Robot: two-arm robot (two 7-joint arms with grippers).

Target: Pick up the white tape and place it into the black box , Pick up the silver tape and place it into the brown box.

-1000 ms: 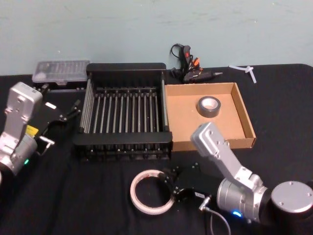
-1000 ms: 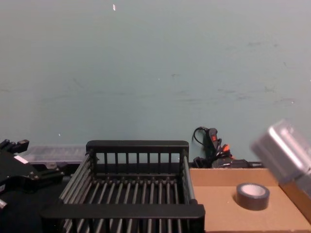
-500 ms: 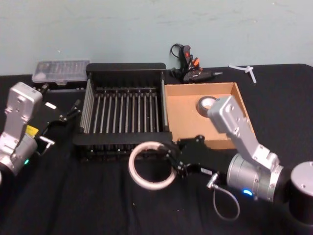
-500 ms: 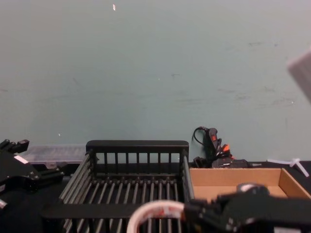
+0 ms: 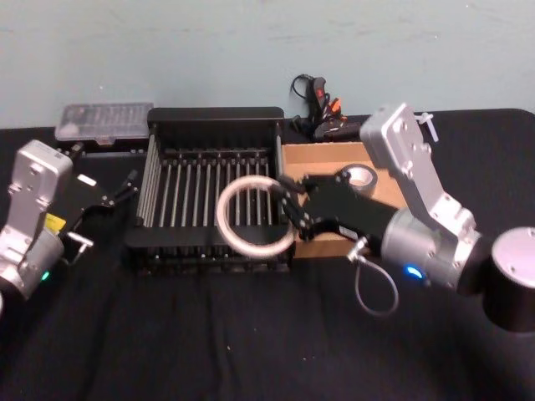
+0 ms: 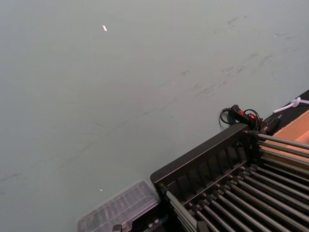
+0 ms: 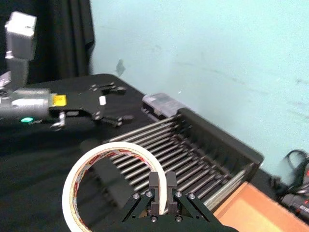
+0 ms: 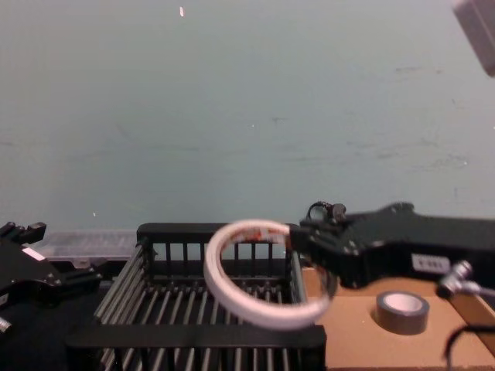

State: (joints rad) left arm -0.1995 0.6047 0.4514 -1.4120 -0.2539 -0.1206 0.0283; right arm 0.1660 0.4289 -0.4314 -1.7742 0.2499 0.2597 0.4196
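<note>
My right gripper (image 5: 288, 213) is shut on the white tape (image 5: 222, 224), holding the ring in the air, tilted, over the front right part of the black box (image 5: 213, 117). In the right wrist view both fingers (image 7: 154, 182) pinch the ring's wall (image 7: 108, 148) above the crate's bars (image 7: 212, 145). From the chest, the ring (image 8: 210, 270) hangs in front of the crate (image 8: 193, 336). The silver tape (image 5: 361, 177) lies flat in the brown box (image 5: 414, 180), also seen from the chest (image 8: 402, 311). My left gripper (image 5: 125, 188) rests open at the far left.
A clear plastic case (image 5: 104, 121) lies behind the crate's left corner. A black and orange glue gun (image 5: 322, 109) with its cable sits behind the brown box, and a white plastic piece (image 5: 422, 119) lies at the back right. A cable loop (image 5: 372, 288) hangs under my right wrist.
My right gripper has lifted the white tape off the table in front of the crate and carried it up and back over the crate's front right. The left arm has stayed put.
</note>
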